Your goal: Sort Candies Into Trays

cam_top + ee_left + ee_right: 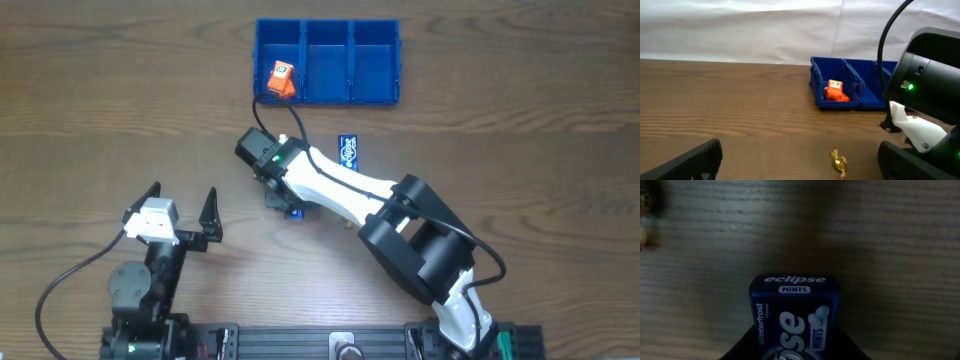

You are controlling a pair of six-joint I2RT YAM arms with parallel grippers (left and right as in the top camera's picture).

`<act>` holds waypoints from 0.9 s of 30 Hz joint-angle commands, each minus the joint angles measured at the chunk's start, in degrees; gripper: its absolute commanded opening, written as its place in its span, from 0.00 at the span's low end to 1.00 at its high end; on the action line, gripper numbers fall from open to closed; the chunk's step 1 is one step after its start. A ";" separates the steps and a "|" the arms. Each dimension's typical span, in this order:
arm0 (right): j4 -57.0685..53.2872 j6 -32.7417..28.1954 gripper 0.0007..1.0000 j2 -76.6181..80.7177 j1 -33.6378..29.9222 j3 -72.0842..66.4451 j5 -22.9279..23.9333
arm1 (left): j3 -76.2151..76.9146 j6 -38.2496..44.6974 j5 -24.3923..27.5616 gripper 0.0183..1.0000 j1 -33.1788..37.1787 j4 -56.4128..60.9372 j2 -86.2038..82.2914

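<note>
A wood-grain tabletop (pixel 80 100) is recorded, with a blue three-compartment tray (pixel 327 98) at its far side. An orange candy (pixel 282 80) is lodged, tilted, in the tray's left compartment. A gold-wrapped candy (pixel 839 161) is seen on the tabletop in the left wrist view, near the right arm (pixel 350 195), by which the tray's right end is blocked in that view. A loose mint box (pixel 347 152) lies flat on the tabletop just beside the right arm, between it and the tray.

From above, the held mint box (pixel 795 315) is largely covered by the right pincer (pixel 280 195). In the right wrist view its near end is cut off at the edge. Whether it rests on the tabletop cannot be told. A dark shape at that view's edge is part of the right pincer.

The left pincer (pixel 185 215) is spread wide with nothing between its fingers, near its own base. The right arm is stretched across the middle. Its pincer is pointed down and closed on the held mint box, short of the tray.
</note>
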 commanded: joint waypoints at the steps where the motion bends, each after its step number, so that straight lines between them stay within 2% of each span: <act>1: -0.37 0.11 0.22 1.53 0.15 1.36 0.96 | -1.14 0.33 1.07 1.00 0.24 -1.88 -0.33; 4: -2.36 -1.88 0.20 0.66 0.15 4.22 2.25 | -1.14 0.33 1.07 1.00 0.24 -1.86 -0.33; 8: -6.97 -4.94 0.20 -2.75 -1.05 10.86 8.81 | -1.14 0.33 1.07 1.00 0.24 -1.88 -0.33; 10: -9.07 -6.97 0.20 -4.31 -2.95 15.39 12.02 | -1.14 0.33 1.07 1.00 0.24 -1.88 -0.33; 14: -11.17 -12.96 0.19 -4.46 -8.28 25.27 15.10 | -1.14 0.33 1.07 1.00 0.24 -1.86 -0.33; 16: -10.10 -14.62 0.19 -4.46 -10.40 28.02 17.77 | -1.14 0.33 1.07 1.00 0.24 -1.86 -0.33; 18: -6.73 -16.48 0.18 -4.46 -12.68 29.86 23.58 | -1.14 0.33 1.07 1.00 0.24 -1.86 -0.33; 19: -4.52 -18.16 0.18 -4.46 -13.57 29.92 25.07 | -1.14 0.33 1.07 1.00 0.24 -1.88 -0.33; 22: 2.40 -24.28 0.18 -3.13 -16.26 29.86 26.77 | -1.14 0.33 1.07 1.00 0.24 -1.86 -0.33; 27: 8.48 -26.99 0.18 1.60 -18.58 29.86 26.64 | -1.14 0.33 1.07 1.00 0.24 -1.88 -0.33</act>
